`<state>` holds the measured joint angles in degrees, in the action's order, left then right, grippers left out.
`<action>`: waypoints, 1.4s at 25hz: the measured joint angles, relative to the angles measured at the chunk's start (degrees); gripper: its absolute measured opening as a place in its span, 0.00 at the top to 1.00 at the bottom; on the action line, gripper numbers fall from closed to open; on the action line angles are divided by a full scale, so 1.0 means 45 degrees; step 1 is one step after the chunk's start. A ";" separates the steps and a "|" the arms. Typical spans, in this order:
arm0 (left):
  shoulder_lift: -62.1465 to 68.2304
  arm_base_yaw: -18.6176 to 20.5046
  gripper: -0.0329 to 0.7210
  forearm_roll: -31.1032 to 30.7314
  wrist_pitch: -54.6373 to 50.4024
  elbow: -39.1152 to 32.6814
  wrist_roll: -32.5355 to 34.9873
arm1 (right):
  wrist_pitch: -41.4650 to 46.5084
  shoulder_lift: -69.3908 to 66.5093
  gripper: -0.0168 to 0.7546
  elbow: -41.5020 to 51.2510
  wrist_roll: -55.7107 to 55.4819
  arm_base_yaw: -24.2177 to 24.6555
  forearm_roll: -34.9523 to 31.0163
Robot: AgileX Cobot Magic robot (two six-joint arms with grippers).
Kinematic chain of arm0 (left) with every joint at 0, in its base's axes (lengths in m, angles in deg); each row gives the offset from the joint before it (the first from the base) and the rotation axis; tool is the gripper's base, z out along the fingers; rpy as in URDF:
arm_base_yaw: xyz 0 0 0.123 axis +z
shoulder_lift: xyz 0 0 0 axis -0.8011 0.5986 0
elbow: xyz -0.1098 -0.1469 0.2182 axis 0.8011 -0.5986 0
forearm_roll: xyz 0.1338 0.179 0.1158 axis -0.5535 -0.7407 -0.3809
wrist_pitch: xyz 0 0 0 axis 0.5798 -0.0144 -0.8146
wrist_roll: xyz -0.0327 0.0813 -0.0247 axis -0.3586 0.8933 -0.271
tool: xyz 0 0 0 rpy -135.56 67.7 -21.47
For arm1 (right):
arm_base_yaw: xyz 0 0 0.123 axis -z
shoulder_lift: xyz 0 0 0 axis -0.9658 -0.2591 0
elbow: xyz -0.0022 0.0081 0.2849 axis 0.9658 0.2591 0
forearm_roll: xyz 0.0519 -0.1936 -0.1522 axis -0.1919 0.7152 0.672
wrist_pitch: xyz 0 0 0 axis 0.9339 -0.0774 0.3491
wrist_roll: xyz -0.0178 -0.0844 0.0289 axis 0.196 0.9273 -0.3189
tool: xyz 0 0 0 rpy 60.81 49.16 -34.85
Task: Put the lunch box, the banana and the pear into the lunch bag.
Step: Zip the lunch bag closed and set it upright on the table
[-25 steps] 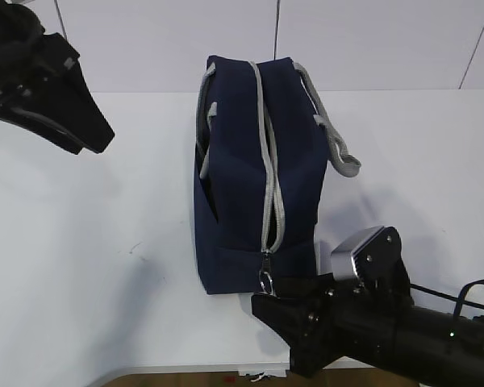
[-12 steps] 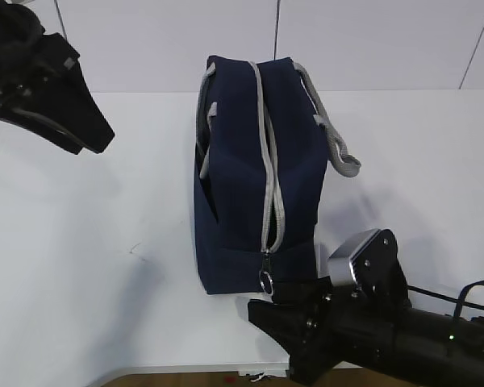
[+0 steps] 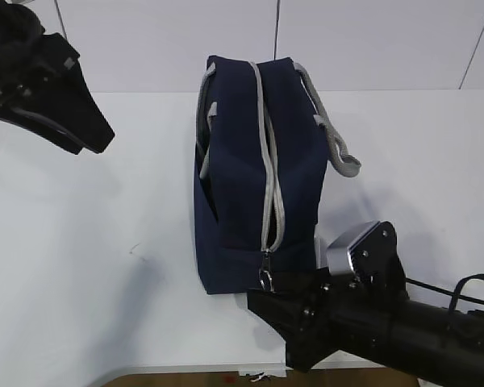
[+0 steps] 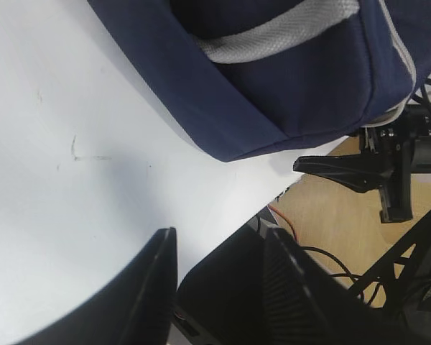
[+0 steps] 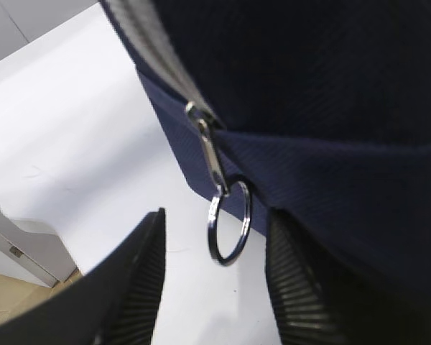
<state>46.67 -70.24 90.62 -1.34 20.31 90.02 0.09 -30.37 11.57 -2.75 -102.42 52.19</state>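
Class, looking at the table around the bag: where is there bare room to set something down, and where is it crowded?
Bare table lies left of the lunch bag, below the raised left gripper, and right of its handles. It is crowded at the bag's near end, where the right gripper sits by the ring pull.

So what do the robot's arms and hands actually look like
Both are matte black. The right hand has two flat fingers with ribbed inner pads, a silver-grey camera block on the wrist and a thin black cable behind. The left hand tapers to a dark wedge with grey edging.

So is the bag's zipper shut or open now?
Open. The zipper runs open along the bag, and its slider sits at the near end, where the ring pull hangs free.
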 joint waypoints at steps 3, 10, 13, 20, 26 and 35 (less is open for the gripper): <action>0.0000 0.0000 0.55 0.0000 0.0000 0.0000 0.0000 | 0.0000 0.0000 0.53 0.0000 0.0000 0.0000 -0.0013; 0.0000 0.0000 0.55 0.0000 0.0000 0.0000 0.0000 | 0.0000 0.0000 0.58 0.0000 0.0000 0.0000 -0.0043; 0.0000 0.0000 0.55 0.0000 0.0000 0.0000 0.0000 | 0.0000 0.0000 0.63 0.0000 0.0000 0.0000 -0.0048; 0.0000 0.0000 0.55 0.0000 0.0000 0.0000 0.0000 | 0.0000 0.0000 0.71 0.0000 0.0000 0.0000 -0.0223; 0.0000 0.0000 0.55 0.0000 0.0000 0.0000 0.0000 | 0.0000 0.0000 0.80 0.0000 0.0000 0.0000 -0.0331; 0.0000 0.0000 0.55 0.0000 0.0000 0.0000 0.0000 | 0.0000 0.0000 0.90 0.0000 0.0000 0.0000 -0.0360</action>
<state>46.67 -70.24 90.62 -1.34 20.31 90.02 0.09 -30.37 11.57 -2.75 -102.42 50.57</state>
